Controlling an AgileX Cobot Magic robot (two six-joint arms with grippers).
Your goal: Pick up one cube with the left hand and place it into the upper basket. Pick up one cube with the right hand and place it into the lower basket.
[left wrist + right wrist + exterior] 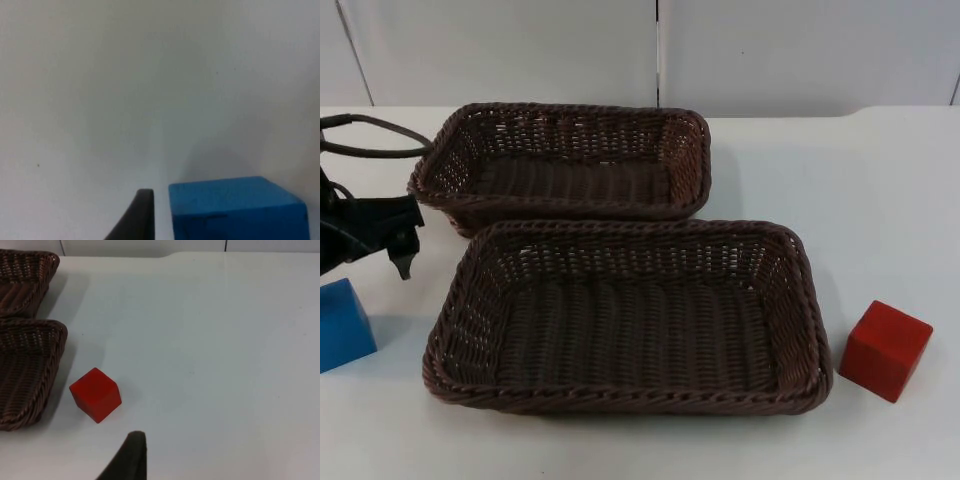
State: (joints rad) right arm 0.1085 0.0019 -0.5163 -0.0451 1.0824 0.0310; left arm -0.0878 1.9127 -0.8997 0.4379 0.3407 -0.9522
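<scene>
A blue cube (pixel 342 325) sits on the white table at the far left, beside the lower basket (pixel 620 395). My left gripper (pixel 400 245) hangs just behind and above it, close to the left end of the upper basket (pixel 560 115); in the left wrist view the blue cube (pixel 235 207) lies right beside the gripper, untouched. A red cube (pixel 885 350) rests on the table to the right of the lower basket. My right gripper (pixel 132 457) waits a short way off from the red cube (pixel 96 394). Both brown wicker baskets hold nothing.
The two baskets stand one behind the other, nearly touching, in the middle of the table. The grey partition wall (pixel 770 50) closes the table's far side. Open white table top (pixel 225 350) stretches to the right of the red cube.
</scene>
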